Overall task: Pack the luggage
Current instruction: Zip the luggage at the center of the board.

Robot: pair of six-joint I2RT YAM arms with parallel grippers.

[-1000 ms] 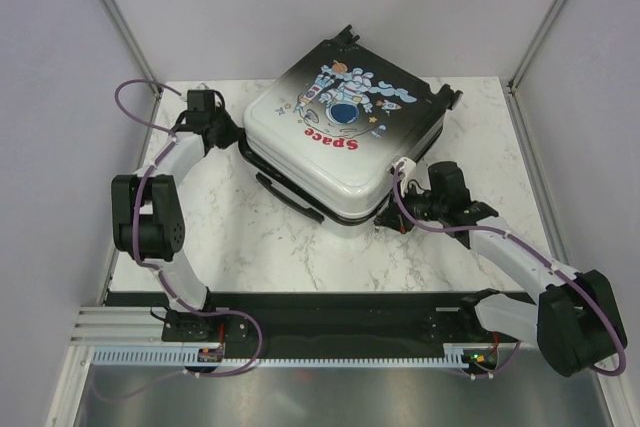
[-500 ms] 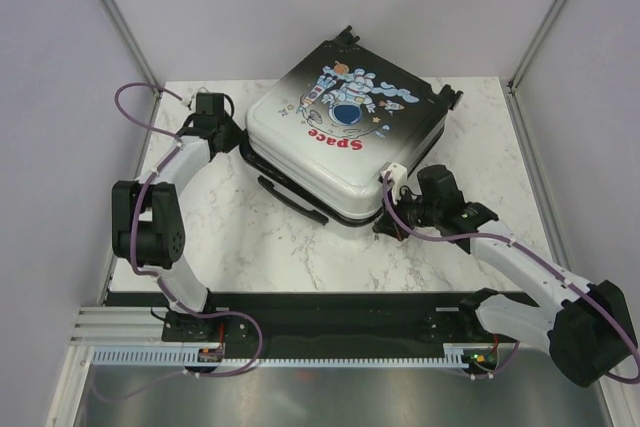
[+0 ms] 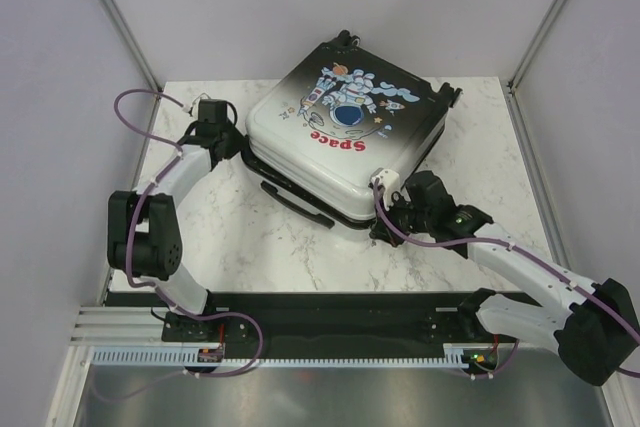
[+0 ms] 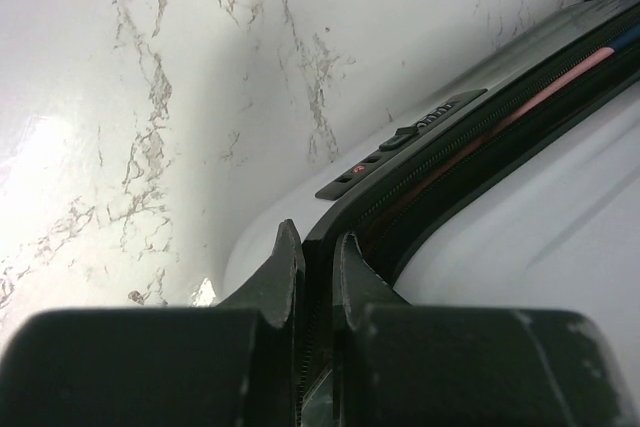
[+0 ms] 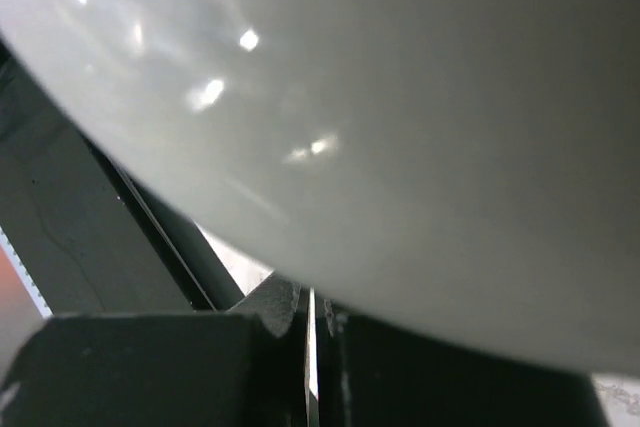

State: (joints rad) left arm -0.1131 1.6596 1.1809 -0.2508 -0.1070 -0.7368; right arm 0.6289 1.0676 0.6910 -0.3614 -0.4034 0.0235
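Observation:
The luggage (image 3: pixel 340 137) lies flat at the back middle of the marble table (image 3: pixel 250 247), astronaut side up, lid down with a narrow dark gap along its zip seam. My left gripper (image 3: pixel 240 143) is at its left corner. In the left wrist view the gripper (image 4: pixel 315 239) is shut on the black zip edge, with the white shell (image 4: pixel 520 247) to the right. My right gripper (image 3: pixel 384 221) sits at the near right corner. In the right wrist view it (image 5: pixel 310 295) is shut under the white shell (image 5: pixel 400 97), and nothing shows between its fingers.
A black side handle (image 3: pixel 295 202) sticks out of the suitcase's near left side. A combination lock (image 4: pixel 400 142) sits on the seam ahead of my left fingers, with a pink strip (image 4: pixel 530 97) showing in the gap. Black wheels (image 3: pixel 455 95) point to the back right.
My right gripper has moved slightly nearer at the suitcase's near corner. My left gripper has moved slightly nearer at the left corner.

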